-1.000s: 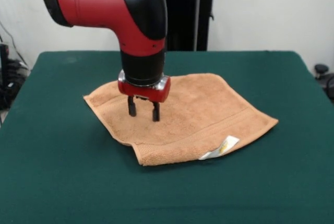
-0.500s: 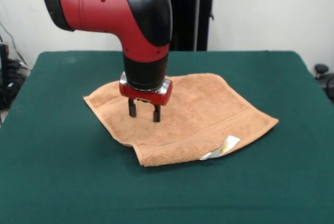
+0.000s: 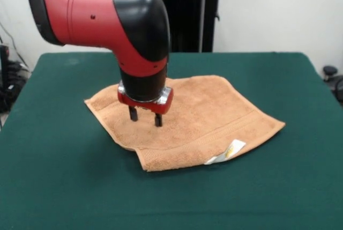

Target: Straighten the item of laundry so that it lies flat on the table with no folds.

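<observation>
The item of laundry (image 3: 209,112), an orange-tan terry towel, lies spread on the green table (image 3: 64,187), set cornerwise. Its near-left corner is folded over into a thick doubled edge. A small white label (image 3: 226,152) with a yellow mark sticks out at the near edge. My gripper (image 3: 144,117) touches the towel's left half, its two dark fingers (image 3: 132,113) pointing down, open with a small gap and nothing between them. The arm hides part of the towel's far-left edge.
A black stand (image 3: 187,15) rises behind the table's far edge. Dark cables and gear (image 3: 8,80) sit off the left side, and a black object (image 3: 332,77) off the right edge.
The arm has swung slightly to the left and the gripper has shifted a little left over the towel. The towel lies as before.
</observation>
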Robot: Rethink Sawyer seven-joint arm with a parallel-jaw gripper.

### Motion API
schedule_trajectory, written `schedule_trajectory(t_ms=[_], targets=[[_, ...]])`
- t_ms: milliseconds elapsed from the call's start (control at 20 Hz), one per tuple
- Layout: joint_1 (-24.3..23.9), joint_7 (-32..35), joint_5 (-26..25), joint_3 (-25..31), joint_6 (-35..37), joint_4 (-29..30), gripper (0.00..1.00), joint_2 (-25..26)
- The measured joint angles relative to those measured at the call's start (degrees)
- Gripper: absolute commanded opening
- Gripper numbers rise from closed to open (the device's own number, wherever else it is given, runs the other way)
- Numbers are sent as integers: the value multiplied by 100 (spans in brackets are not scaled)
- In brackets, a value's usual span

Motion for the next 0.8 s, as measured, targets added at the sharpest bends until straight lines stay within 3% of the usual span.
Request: schedule_trajectory(t_ms=[800], targets=[[-412,-52,-106,499,1016,-682,100,304]])
